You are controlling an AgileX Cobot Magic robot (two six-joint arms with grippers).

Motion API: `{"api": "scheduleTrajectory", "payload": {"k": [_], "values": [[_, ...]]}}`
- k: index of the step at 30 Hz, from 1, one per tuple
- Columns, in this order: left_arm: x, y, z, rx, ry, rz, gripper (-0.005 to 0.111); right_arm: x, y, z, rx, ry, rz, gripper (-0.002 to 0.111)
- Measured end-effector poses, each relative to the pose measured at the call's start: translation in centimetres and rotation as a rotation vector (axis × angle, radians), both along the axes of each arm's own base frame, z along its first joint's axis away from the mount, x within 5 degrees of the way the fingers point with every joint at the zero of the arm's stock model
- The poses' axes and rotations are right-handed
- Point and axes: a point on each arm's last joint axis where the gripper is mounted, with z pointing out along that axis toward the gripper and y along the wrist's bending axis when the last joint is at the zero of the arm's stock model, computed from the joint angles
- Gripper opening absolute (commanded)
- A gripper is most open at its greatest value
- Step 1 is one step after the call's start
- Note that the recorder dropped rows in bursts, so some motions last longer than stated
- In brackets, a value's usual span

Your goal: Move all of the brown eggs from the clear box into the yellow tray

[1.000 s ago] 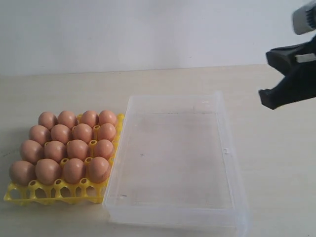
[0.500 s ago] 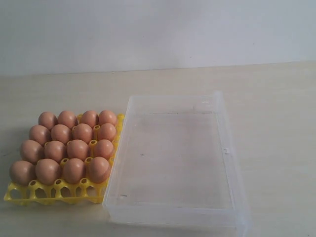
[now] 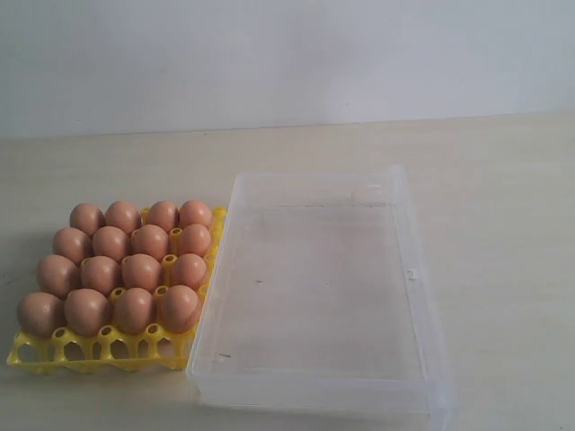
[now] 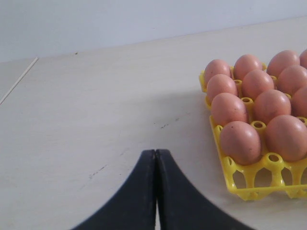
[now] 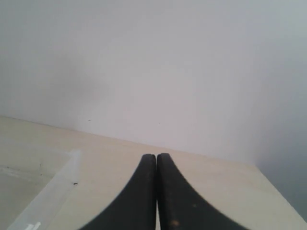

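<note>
Left gripper [image 4: 156, 152], fingers pressed together and empty, sits near the yellow tray [image 4: 249, 184], which holds sixteen brown eggs [image 3: 141, 271]; the clear box [image 5: 57, 184] lies just beside the right gripper [image 5: 157, 155], likewise closed on nothing.

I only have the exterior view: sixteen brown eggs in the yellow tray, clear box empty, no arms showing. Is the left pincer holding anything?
Observer: No. The left wrist view shows the left pincer shut on nothing, fingertips together.
Operator: What's in front of it?
Observer: Bare table, with the yellow tray of brown eggs off to one side.
Operator: And the other one?
Observer: The right pincer is shut and empty, with a corner of the clear box in its view.
</note>
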Motion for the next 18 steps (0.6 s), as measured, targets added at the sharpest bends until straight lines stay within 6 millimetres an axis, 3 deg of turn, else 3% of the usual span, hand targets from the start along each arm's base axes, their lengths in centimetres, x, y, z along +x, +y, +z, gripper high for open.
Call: {"api": "scheduleTrajectory", "payload": {"k": [5, 18], "values": [[0.00, 0.00, 0.00, 0.000, 0.000, 0.000, 0.000, -0.10, -0.06, 0.00, 0.155, 0.003, -0.006, 0.000], [0.00, 0.00, 0.00, 0.000, 0.000, 0.000, 0.000, -0.10, -0.06, 0.00, 0.169, 0.003, -0.006, 0.000]]}}
